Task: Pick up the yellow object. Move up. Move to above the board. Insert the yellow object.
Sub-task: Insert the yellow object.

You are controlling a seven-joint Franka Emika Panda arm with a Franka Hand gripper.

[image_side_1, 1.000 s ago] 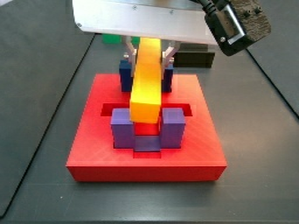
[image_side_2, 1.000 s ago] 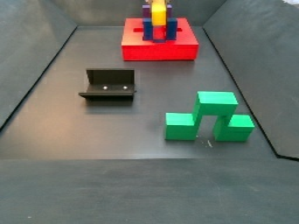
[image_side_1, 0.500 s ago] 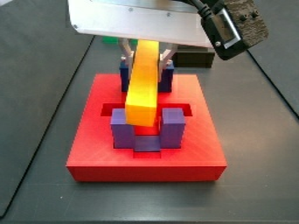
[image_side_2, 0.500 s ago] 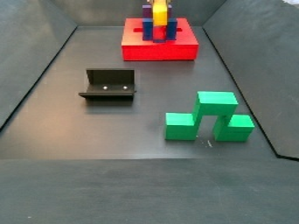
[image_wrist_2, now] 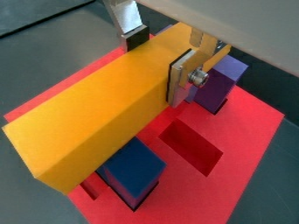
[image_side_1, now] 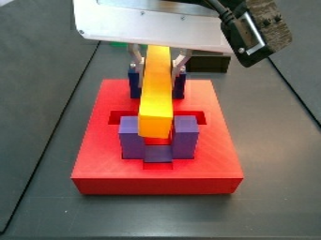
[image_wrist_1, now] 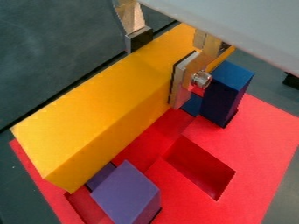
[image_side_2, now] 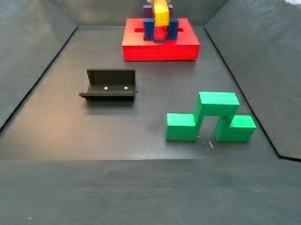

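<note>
I see the gripper (image_wrist_1: 163, 54) above the red board (image_side_1: 157, 169), its fingers (image_wrist_2: 184, 77) clamped on the middle of the yellow bar (image_side_1: 156, 89). The bar slopes down toward the near pair of purple posts (image_side_1: 158, 139), between them. The fixture (image_side_2: 109, 85) and green blocks (image_side_2: 209, 118) sit well apart.

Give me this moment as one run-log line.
phase: insert | gripper: shut on yellow object, above board | bar tilted between posts, not seated | fixture, green cubes: untouched
</note>
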